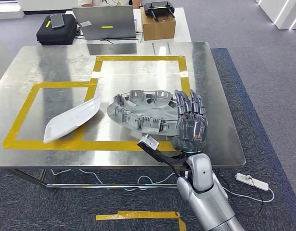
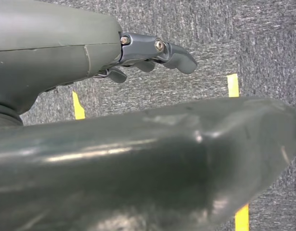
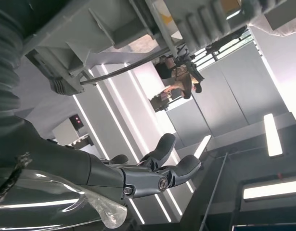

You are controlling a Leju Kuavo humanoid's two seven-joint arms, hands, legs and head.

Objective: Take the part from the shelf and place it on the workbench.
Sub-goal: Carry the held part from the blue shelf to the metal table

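The grey round plastic wheel cover (image 1: 144, 113) lies face down, ribbed inner side up, on the shiny metal table (image 1: 219, 110), near the middle of its near half and across the yellow tape outline (image 1: 102, 145) marked on the surface. Just to its right, the right robot hand (image 1: 190, 122) is raised with its fingers (image 1: 182, 102) spread and pointing away from the robot, holding nothing; its fingertips overlap the cover's right rim in the head view, and whether they touch it cannot be told. In the right wrist view the same hand (image 3: 153, 168) shows its fingers apart against a bright ceiling. To the left of the cover, just beside it, a white curved plastic trim panel (image 1: 71, 118) lies on the table inside the left taped rectangle. The left robot hand (image 2: 153, 55) hangs over grey carpet (image 2: 212, 38), its fingers loosely extended with nothing in them. At the far edge stand an open grey laptop (image 1: 104, 21), a brown cardboard box (image 1: 158, 26) and a black case (image 1: 56, 30). A white power strip (image 1: 252, 181) lies on the carpet at the near right.
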